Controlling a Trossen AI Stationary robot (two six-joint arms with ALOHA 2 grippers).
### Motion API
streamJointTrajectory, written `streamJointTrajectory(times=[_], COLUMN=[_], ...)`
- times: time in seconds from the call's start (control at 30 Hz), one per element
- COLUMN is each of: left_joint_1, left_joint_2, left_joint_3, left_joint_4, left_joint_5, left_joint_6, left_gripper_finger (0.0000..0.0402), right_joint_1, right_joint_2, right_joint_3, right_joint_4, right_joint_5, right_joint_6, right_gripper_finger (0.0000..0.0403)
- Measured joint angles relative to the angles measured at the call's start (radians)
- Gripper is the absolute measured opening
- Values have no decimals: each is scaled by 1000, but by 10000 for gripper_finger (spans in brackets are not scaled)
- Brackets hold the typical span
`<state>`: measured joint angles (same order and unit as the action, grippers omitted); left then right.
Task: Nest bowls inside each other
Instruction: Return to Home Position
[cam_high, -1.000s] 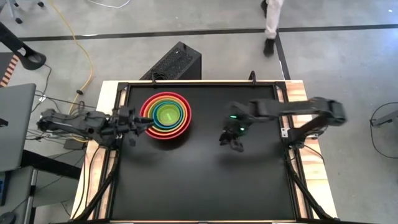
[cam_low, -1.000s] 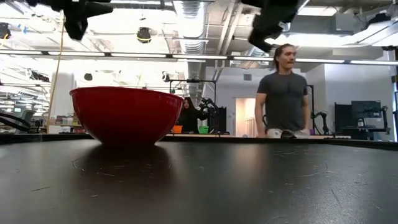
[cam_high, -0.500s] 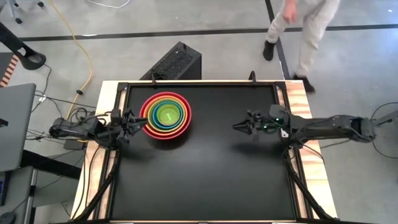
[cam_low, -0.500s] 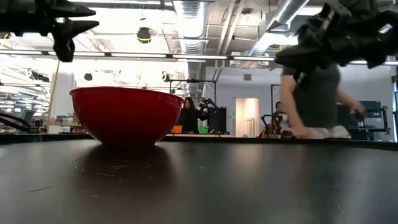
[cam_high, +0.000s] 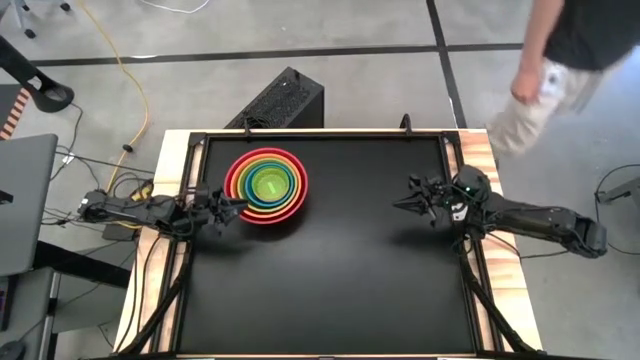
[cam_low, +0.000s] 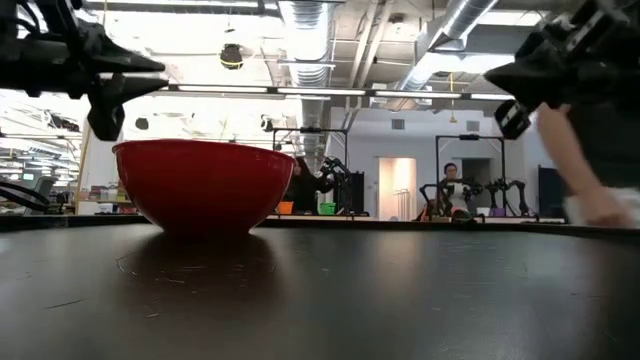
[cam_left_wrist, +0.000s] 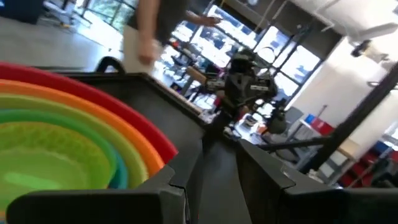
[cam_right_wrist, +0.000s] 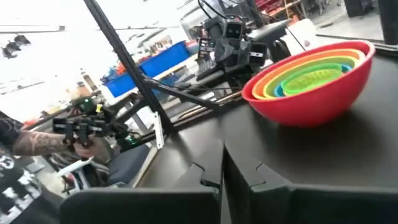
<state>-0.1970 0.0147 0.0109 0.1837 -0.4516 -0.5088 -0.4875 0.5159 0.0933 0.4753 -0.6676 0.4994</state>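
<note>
Left gripper (cam_high: 238, 200) hangs at the table's (cam_high: 330, 290) left edge, its tip right over the left rim of the bowls (cam_right_wrist: 309, 87). It is slightly open and carries nothing. From the low view it sits clearly above rim height, so there is air between it and the stack. Its arm stretches in low from outside the left edge.

Across the table, the right gripper (cam_high: 398, 204) hovers close to the right edge, well apart from the bowls. It points back toward them and is raised off the surface. Its own wrist view shows both fingers (cam_right_wrist: 205, 186) meeting along one line, closed on nothing.

Now the bowls: they stand as one nest toward the far left corner, nearer the far edge than the left one. The red bowl (cam_low: 205, 185) is outermost and sits flat and upright on the black tabletop. From above, the colours ring inward through orange, yellow-green and blue. The small green bowl (cam_high: 267, 183) sits at the very centre. No bowl stands alone anywhere else on the table.

Beyond the far right corner a person (cam_high: 555, 55) is on the floor in dark top and light trousers, and their arm shows blurred at the right of the low view. A black box (cam_high: 285, 100) rests on the floor just past the far edge.
</note>
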Motion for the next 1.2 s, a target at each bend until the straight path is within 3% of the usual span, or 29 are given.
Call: streamJointTrajectory(times=[0.23, 0.5, 0.73, 1.2], left_joint_1=[1, 1, 1, 1], left_joint_2=[-1, 0, 0, 0], left_joint_3=[0, 0, -1, -1], left_joint_4=[-12, -101, -99, -99], left_joint_5=[-43, -77, -77, -76], left_joint_6=[51, 126, 209, 201], left_gripper_finger=[86, 86, 86, 86], right_joint_1=[-71, -81, -80, -80], right_joint_2=[-44, -37, -37, -37], right_joint_3=[-85, -85, -86, -87], right_joint_4=[-13, -52, -62, -63], right_joint_5=[-61, -57, -34, -30], right_joint_6=[-11, -208, -210, -212], right_gripper_finger=[13, 14, 14, 14])
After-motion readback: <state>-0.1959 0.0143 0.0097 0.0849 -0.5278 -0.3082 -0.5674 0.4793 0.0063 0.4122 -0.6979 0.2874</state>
